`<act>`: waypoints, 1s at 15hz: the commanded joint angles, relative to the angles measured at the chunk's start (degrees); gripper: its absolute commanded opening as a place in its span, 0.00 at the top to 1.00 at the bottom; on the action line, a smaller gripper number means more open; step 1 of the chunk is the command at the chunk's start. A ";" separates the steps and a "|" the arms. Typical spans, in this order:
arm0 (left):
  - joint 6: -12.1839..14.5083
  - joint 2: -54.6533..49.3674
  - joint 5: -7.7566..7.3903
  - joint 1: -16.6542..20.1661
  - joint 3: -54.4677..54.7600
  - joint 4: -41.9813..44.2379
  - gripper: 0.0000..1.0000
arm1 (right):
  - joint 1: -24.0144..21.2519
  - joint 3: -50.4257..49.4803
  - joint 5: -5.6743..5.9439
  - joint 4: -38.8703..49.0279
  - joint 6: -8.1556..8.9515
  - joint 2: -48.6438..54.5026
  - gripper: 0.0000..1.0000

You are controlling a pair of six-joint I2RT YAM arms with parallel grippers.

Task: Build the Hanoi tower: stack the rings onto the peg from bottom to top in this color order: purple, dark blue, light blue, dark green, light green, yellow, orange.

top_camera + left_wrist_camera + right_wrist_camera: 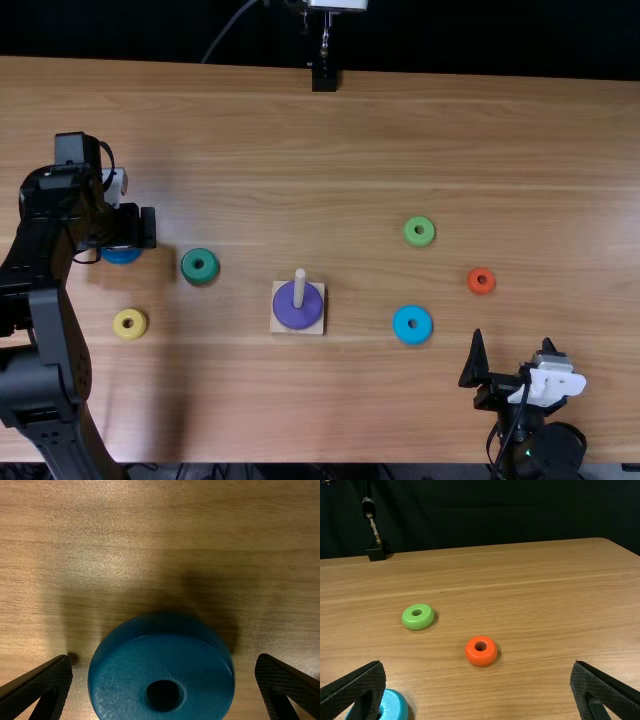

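In the top view my left gripper (128, 242) is over the dark blue ring (122, 257) at the far left. In the left wrist view the left gripper (164, 667) is open, its fingers on either side of the dark blue ring (120, 680). My right gripper (512, 345), also as the right gripper (478, 667), stands open at the near right, holding nothing. A purple ring (293, 317) is around the peg (299, 285) on its square base (277, 325). Loose are the dark green (188, 268), yellow (120, 324), light blue (402, 330), light green (409, 232) and orange rings (471, 282).
The wooden table (350, 170) spreads between the arms. A black stand (324, 80) is at its far edge. The left arm (45, 345) lies along the table's left side, close to the yellow ring.
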State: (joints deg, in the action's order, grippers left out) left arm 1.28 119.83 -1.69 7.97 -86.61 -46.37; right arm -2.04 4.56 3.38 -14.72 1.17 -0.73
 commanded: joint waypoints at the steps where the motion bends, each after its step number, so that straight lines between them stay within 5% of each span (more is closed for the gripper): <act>1: 0.41 0.93 -0.20 0.29 0.04 -0.14 0.00 | -0.59 -3.68 0.53 -4.22 -0.22 0.73 0.00; 7: 0.41 0.93 -0.10 0.73 0.04 -9.42 0.00 | -0.59 -3.68 0.53 -4.22 -0.22 0.73 0.00; 15: 0.41 1.02 -0.31 0.65 -0.67 -5.10 0.00 | -0.59 -3.68 0.53 -4.22 -0.22 0.73 0.00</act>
State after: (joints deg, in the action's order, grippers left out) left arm 1.30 119.81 -1.69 7.99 -86.61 -51.51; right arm -2.02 4.54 3.38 -14.72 1.13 -0.73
